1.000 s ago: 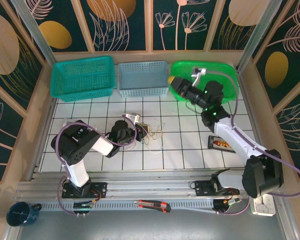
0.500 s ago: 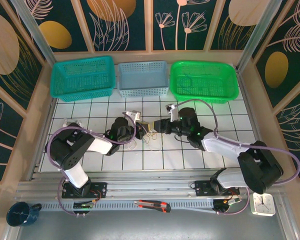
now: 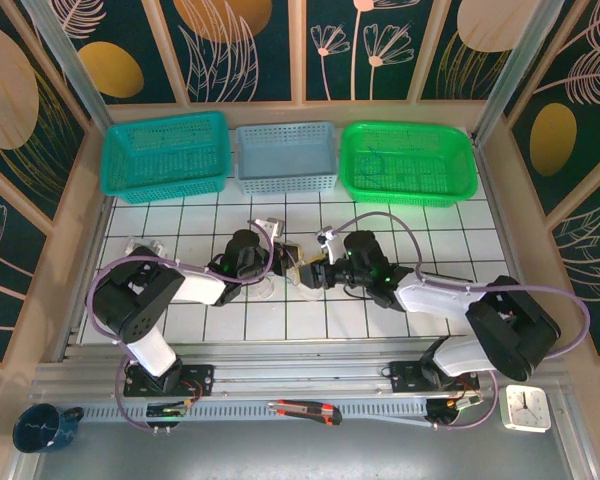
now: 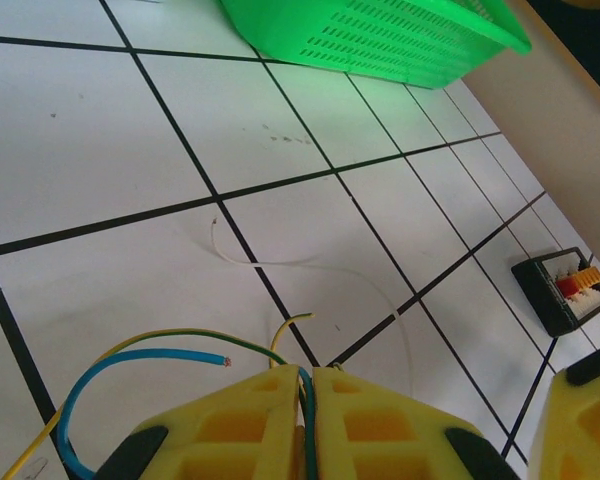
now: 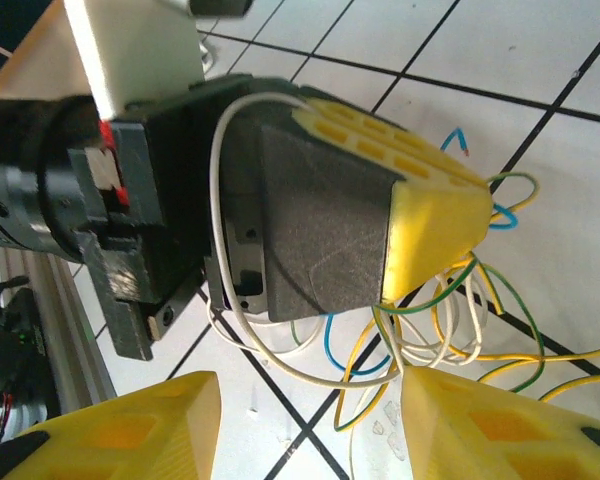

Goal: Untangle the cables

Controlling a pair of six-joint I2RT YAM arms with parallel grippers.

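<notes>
The cables [image 3: 296, 266] are a small tangle of thin yellow-green, white and blue wires on the white tiles, mid-table. My left gripper [image 3: 283, 257] is shut on them. In the left wrist view its yellow fingers [image 4: 250, 420] pinch blue and green-yellow strands at the tips [image 4: 310, 385], and a blue end [image 4: 140, 358] loops off to the left. My right gripper [image 3: 307, 273] is right beside it, open. In the right wrist view its fingertips [image 5: 310, 425] stand wide apart just short of the wire loops [image 5: 450, 320], which hang below the left gripper's yellow pad [image 5: 430, 210].
Teal [image 3: 166, 152], blue-grey [image 3: 286, 157] and green [image 3: 408, 160] baskets line the far edge. A small black connector box [image 4: 563, 290] lies on the tiles to the right. A utility knife [image 3: 305, 411], a cup [image 3: 45, 427] and a clock [image 3: 525, 408] sit by the near rail.
My right arm swung from the green basket down to the cable bundle, ending beside the left gripper with its jaws wider. The left gripper stayed shut on the wires.
</notes>
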